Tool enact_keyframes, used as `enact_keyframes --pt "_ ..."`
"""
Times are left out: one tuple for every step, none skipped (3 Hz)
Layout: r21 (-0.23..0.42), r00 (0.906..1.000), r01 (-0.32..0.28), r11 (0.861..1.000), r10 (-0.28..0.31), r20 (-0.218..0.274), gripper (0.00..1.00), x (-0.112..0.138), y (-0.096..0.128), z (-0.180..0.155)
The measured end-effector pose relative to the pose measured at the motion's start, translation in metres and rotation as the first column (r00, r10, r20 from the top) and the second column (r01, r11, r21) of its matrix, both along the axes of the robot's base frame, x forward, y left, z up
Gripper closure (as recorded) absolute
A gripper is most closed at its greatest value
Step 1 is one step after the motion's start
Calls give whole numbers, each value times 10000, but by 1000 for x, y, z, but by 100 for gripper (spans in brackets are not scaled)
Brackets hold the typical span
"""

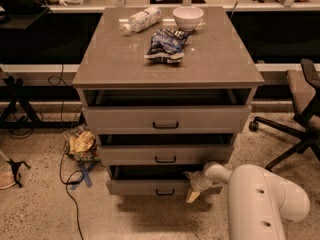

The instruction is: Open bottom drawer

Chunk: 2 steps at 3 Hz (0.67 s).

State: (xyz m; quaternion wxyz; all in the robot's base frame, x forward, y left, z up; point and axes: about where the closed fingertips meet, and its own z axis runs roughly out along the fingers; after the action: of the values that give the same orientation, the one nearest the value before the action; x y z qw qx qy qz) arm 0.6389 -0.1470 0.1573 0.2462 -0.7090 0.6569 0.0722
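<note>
The cabinet (125, 120) shows three flat, matte grey-beige drawers, each with one slim black bar handle. The bottom drawer (142, 186), the lowest and shallowest, stands slightly pulled out with a dark gap above it. The gripper (192, 185), on a rounded white arm (260, 201), sits at its right end and seems to touch it. The gripper is open. The smooth surface (220, 59) carries one round white bowl (188, 17), one clear bottle (142, 20) lying on its side and one crinkled dark bag (165, 44).

Claw (193, 184) at bottom drawer's (145, 186) right end — chair (301, 96) stands rightward, floor (150, 219) ahead free.
</note>
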Motion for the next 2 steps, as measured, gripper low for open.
enact_keyframes --pt "0 10000 -1 10000 1 -4 0 0 0 0" --pt "-195 9999 60 9998 -63 -147 0 -2 2 0"
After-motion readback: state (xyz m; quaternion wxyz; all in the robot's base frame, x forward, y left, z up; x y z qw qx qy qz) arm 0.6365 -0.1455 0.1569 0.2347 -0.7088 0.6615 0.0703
